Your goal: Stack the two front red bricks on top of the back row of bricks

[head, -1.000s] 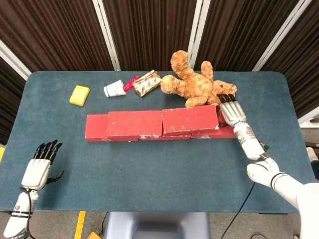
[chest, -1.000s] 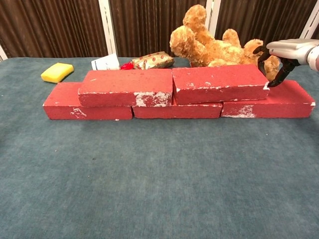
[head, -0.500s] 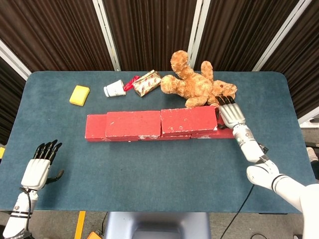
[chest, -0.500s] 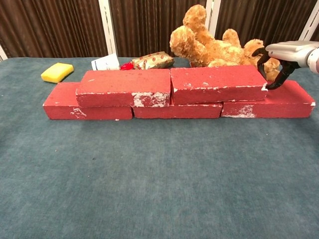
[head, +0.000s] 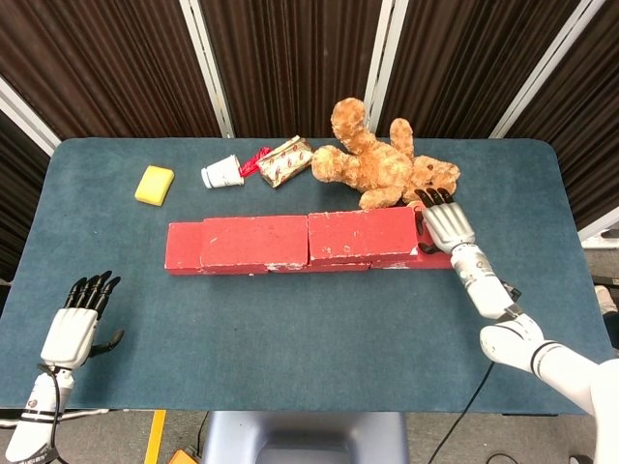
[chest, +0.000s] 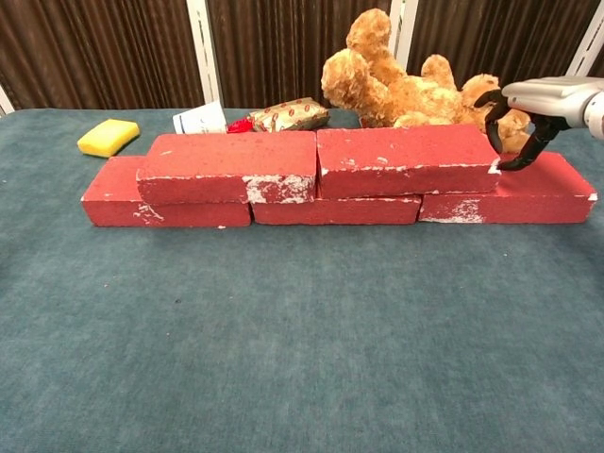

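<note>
Two red bricks lie end to end on top of the lower row: the left top brick [head: 253,243] [chest: 226,167] and the right top brick [head: 364,237] [chest: 406,160]. The lower row [chest: 165,202] shows its left end and its right end [chest: 547,193]. My right hand [head: 443,224] [chest: 528,109] presses its fingertips against the right end of the right top brick, fingers pointing to the back, holding nothing. My left hand [head: 77,319] hovers open at the front left table edge, far from the bricks.
Behind the bricks lie a brown teddy bear [head: 382,164] [chest: 406,80], a wrapped packet [head: 283,161], a toppled paper cup [head: 221,174] and a yellow sponge [head: 155,185] [chest: 108,137]. The blue table [head: 309,329] stretches in front.
My right hand has pushed the two top bricks a little to the left along the lower row. The left hand has stayed put.
</note>
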Available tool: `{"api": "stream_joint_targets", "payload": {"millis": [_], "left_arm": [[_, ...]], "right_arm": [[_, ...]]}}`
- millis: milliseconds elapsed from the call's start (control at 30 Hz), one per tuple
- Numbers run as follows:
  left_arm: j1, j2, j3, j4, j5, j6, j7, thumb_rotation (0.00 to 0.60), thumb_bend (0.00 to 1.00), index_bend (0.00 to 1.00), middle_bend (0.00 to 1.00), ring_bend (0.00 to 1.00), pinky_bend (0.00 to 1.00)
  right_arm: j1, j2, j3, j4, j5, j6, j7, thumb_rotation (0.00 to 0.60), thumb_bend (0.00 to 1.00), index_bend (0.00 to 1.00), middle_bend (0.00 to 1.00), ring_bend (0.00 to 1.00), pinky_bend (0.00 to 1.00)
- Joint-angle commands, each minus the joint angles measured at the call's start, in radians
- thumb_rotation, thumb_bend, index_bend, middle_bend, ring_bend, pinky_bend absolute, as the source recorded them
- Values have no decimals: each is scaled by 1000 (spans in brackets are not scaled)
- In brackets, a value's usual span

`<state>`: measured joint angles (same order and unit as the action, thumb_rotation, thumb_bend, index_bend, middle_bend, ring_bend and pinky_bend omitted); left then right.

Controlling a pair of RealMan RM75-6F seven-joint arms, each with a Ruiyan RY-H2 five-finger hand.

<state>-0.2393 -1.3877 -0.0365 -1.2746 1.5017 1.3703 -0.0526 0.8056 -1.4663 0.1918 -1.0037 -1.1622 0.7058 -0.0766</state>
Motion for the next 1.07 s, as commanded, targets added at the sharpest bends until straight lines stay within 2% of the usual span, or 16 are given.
{"api": "stream_joint_targets", "payload": {"millis": [33,100,200,267,333,467,567,633,833,1067], "left_arm": [[0,1,0,-1,1,2,-1,600,267,0,0,0,33],[1,2,-1,-2,2,6,-1,600,268,0,0,0,32],[5,3,-5,-2,7,25,5,600,280,0,0,0,32],[12,0,-14,1,8,51,18,600,307,0,0,0,31],[19,-3,-22,2,4,72,32,600,323,0,0,0,27],[37,4,-39,-17,-11,114,69,600,324,0,0,0,23],[52,18,-46,-47,-27,128,112,600,327,0,0,0,23],[58,30,-49,-73,-42,128,143,600,334,0,0,0,23],[64,48,-62,-127,-78,118,207,600,336,0,0,0,23],[61,52,-59,-137,-77,106,211,600,338,0,0,0,23]], "right_arm": [[-19,28,-4,-33,2,20,-7,600,369,629,158,0,112],[-44,62,-4,-79,6,51,-5,600,369,549,157,0,112],[-112,128,-12,-196,-11,149,9,600,369,293,111,0,105],[-186,178,-28,-303,-45,262,30,600,367,116,48,0,73],[-253,205,-48,-376,-82,370,41,600,361,16,8,0,23],[-443,197,-126,-462,-180,676,5,600,318,0,0,0,0],[-532,169,-165,-465,-196,778,-28,600,318,0,0,0,0],[-542,187,-188,-489,-217,775,-70,600,317,0,0,0,0],[-570,216,-195,-553,-241,784,-110,600,317,0,0,0,0],[-576,239,-182,-578,-209,749,-121,600,317,0,0,0,0]]}}
